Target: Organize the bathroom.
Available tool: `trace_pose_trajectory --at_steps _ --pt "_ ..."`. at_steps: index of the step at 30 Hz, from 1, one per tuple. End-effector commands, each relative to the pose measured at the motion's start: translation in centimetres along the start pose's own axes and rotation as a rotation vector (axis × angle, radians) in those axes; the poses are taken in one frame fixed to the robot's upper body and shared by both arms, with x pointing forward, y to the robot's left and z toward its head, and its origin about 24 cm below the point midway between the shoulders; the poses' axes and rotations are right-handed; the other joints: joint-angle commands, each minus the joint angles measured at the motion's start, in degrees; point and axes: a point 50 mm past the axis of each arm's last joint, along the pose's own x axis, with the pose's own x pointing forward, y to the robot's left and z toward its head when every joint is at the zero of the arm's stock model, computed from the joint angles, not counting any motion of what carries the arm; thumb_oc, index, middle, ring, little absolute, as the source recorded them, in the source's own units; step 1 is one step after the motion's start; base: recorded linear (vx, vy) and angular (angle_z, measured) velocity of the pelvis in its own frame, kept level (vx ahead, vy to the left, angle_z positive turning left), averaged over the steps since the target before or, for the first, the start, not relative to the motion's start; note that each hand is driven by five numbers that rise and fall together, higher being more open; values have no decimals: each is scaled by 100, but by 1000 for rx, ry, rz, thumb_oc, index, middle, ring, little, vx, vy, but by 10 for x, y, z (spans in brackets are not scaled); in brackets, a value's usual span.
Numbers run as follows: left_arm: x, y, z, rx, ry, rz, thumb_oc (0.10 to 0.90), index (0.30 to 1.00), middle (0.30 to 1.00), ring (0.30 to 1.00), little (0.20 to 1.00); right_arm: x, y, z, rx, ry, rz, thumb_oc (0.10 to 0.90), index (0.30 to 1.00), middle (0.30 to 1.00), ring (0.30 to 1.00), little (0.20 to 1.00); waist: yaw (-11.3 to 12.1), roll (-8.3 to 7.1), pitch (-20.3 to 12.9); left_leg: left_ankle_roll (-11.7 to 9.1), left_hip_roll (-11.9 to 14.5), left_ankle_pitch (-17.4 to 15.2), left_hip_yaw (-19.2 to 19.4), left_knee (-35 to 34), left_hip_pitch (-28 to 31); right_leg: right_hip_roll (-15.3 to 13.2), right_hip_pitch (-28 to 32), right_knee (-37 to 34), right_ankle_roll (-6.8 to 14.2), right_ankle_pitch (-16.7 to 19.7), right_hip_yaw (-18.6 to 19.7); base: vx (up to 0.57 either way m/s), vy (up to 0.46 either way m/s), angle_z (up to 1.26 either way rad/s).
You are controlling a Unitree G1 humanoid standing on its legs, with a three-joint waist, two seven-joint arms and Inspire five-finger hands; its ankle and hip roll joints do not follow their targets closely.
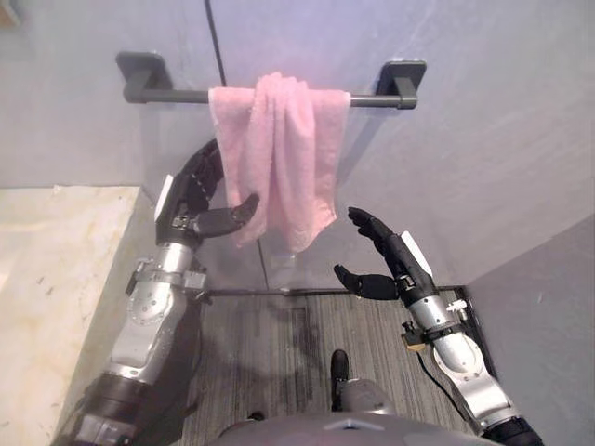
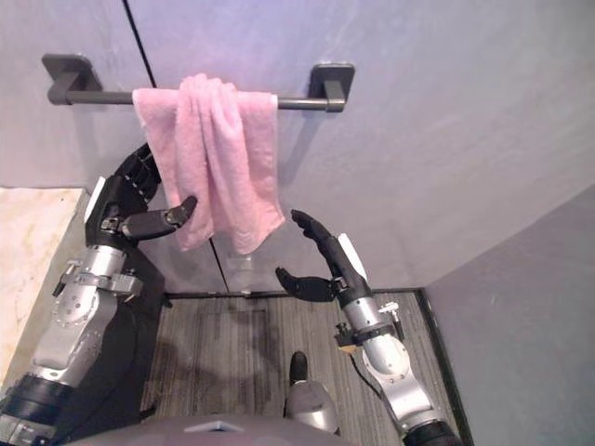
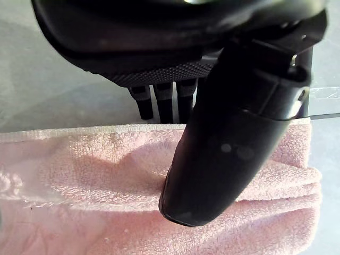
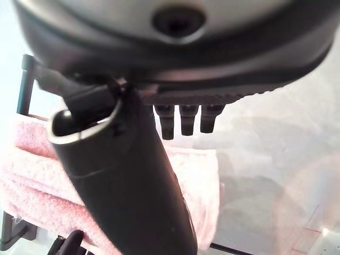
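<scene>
Pink towel [image 1: 279, 153] hangs bunched over the dark towel bar [image 1: 372, 98] on the grey wall, its folds uneven and one corner lower. It looks soft, light and limp, likely to slide on the bar, so the hanging side edges seem the best places to pinch. The left robot hand [image 1: 191, 200] sits at its left edge, fingers extended, thumb touching cloth. The right robot hand [image 1: 386, 255] hovers spread wide, just below-right, holding nothing.
</scene>
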Motion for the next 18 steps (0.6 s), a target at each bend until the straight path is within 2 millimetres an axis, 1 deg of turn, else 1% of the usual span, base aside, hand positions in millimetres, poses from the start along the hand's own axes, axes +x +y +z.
trace_pose_trajectory --at_steps 1,4,5,6,7,9,10,12,15,18 --pt "50 -4 63 35 -389 -41 800 900 900 900 900 21 -16 29 -19 -189 3 800 900 900 900 900 -292 182 -331 478 -414 -251 34 194 -135 279 -204 430 755 -857 193 66 13 -12" --pt "53 -3 67 49 -400 -47 800 900 900 900 900 19 -15 28 -23 -186 21 800 900 900 900 900 -347 208 -347 484 -417 -254 75 197 -113 285 -212 450 758 -864 226 80 12 -10" --pt "56 0 69 40 -402 -52 538 507 507 507 507 18 -15 26 -21 -181 29 800 900 900 900 900 -380 222 -359 489 -419 -255 93 197 -98 289 -220 470 760 -870 248 60 1 -10" --pt "56 1 70 38 -402 -50 497 446 446 446 446 18 -15 26 -21 -179 30 800 900 900 900 900 -389 226 -360 490 -420 -257 101 196 -93 290 -223 475 760 -872 252 80 2 -9" --pt "58 2 70 58 -406 -40 400 300 300 300 300 17 -14 24 -20 -175 32 800 900 900 900 900 -412 235 -366 496 -422 -265 118 202 -83 286 -233 490 762 -874 261 68 2 -4" --pt "61 5 72 71 -410 -35 400 300 300 300 300 17 -14 24 -18 -172 34 800 900 900 900 900 -443 248 -373 498 -424 -269 138 202 -70 289 -237 501 766 -879 272 68 3 -2" --pt "65 11 75 76 -414 -15 400 300 300 300 300 16 -15 24 -18 -167 35 800 900 900 900 900 -483 268 -381 500 -431 -273 158 209 -59 289 -252 526 764 -878 283 69 8 -5" --pt "66 16 75 81 -416 11 400 300 300 300 300 15 -16 23 -16 -163 29 800 900 900 900 900 -520 298 -368 508 -430 -303 167 211 -14 296 -218 548 772 -913 286 90 20 -10" --pt "64 21 75 88 -425 57 400 300 300 300 300 14 -19 25 -20 -172 15 800 900 900 900 900 -536 298 -387 513 -452 -298 165 230 -34 304 -231 559 751 -917 334 51 16 -8" --pt "62 21 74 89 -434 88 400 300 300 300 300 16 -23 30 -26 -196 6 800 900 900 900 900 -514 296 -394 511 -462 -309 141 258 -46 306 -225 566 741 -930 349 42 23 -5"
